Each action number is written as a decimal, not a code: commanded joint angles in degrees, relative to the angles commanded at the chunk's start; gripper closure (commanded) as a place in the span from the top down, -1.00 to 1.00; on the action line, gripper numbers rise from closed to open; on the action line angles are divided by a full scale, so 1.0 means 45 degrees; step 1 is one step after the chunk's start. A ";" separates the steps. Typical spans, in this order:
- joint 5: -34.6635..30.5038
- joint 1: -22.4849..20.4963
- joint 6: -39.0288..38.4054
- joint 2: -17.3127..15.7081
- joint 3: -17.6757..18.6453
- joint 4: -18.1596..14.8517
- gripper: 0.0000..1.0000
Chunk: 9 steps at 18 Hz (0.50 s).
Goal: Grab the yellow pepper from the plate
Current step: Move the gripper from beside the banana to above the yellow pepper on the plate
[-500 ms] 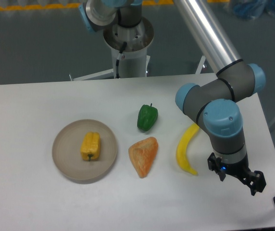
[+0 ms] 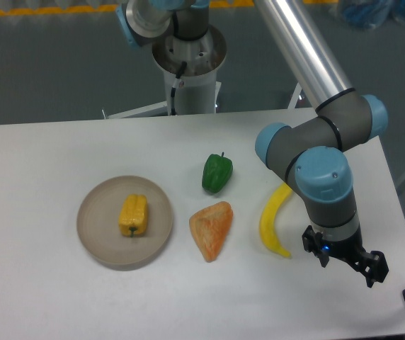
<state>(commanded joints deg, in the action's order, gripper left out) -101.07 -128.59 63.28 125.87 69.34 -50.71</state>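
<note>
While yellow pepper (image 2: 133,215) rests on plate (image 2: 93,230) | gripper (image 2: 344,261) shifted slightly left | jaws released

Yellow pepper (image 2: 133,215): small, blocky, yellow-orange, marked by lengthwise lobes; lay on its side near the middle of the plate (image 2: 95,242), long axis running toward and away from the camera, dark green stem stub at the near end. Plate: round, shallow, beige-grey with a low rim, several times wider than the pepper; sat flat on the left half of the white tabletop, holding only the pepper.
</note>
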 joint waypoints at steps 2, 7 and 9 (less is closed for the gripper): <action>-0.0039 0.0273 -0.0039 -0.0235 0.0079 -0.0039 1.00; 0.0136 0.0547 -0.1051 -0.1989 0.1794 -0.0273 1.00; 0.0543 0.0586 -0.2142 -0.3159 0.2866 -0.0740 1.00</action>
<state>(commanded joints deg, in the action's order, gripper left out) -98.63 -125.95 53.64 111.65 82.24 -54.04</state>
